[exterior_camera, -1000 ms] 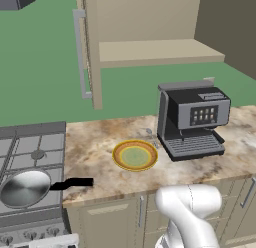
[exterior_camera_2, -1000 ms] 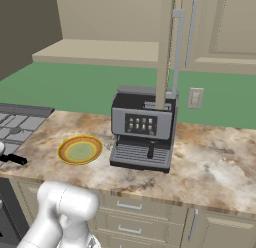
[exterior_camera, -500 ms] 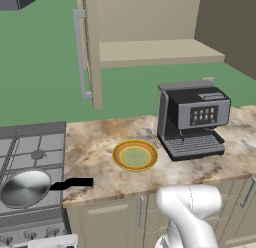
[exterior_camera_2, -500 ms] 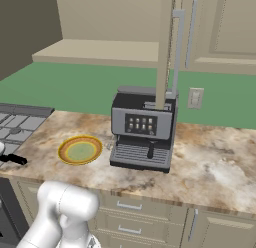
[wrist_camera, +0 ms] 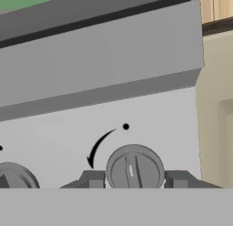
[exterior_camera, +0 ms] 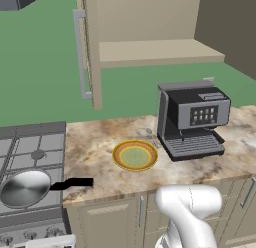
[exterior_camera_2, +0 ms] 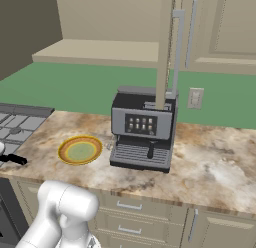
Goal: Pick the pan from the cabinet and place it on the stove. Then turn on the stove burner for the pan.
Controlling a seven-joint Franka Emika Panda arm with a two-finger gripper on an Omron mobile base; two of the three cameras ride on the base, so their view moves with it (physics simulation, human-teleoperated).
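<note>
1. The pan (exterior_camera: 24, 188) sits on the stove (exterior_camera: 35, 142), on the front grate nearest the counter. Its black handle (exterior_camera: 72, 182) points right and reaches over the counter edge.
2. In the right base view the handle tip (exterior_camera_2: 14, 159) shows at the left edge, beside the stove grates (exterior_camera_2: 20, 123).
3. The cabinet (exterior_camera: 150, 22) hangs above the counter with its door (exterior_camera: 89, 47) swung open; the long silver bar handle (exterior_camera: 80, 54) stands on the door's outer face. The shelf (exterior_camera: 155, 51) inside is in view.
4. The gripper (wrist_camera: 135, 178) is at the stove's front panel (wrist_camera: 59, 134). Its two dark fingertips (wrist_camera: 93, 178) stand one on each side of a round grey knob (wrist_camera: 134, 168), parted to about the knob's width. Whether they touch the knob cannot be told.
5. A curved black arrow (wrist_camera: 98, 147) and a dot mark the panel above the knob. A second knob (wrist_camera: 13, 176) lies to the left, partly cut off.
6. A yellow plate (exterior_camera: 134, 155) with a green centre lies on the counter (exterior_camera: 100, 152) between the stove and a coffee machine (exterior_camera: 192, 119).
</note>
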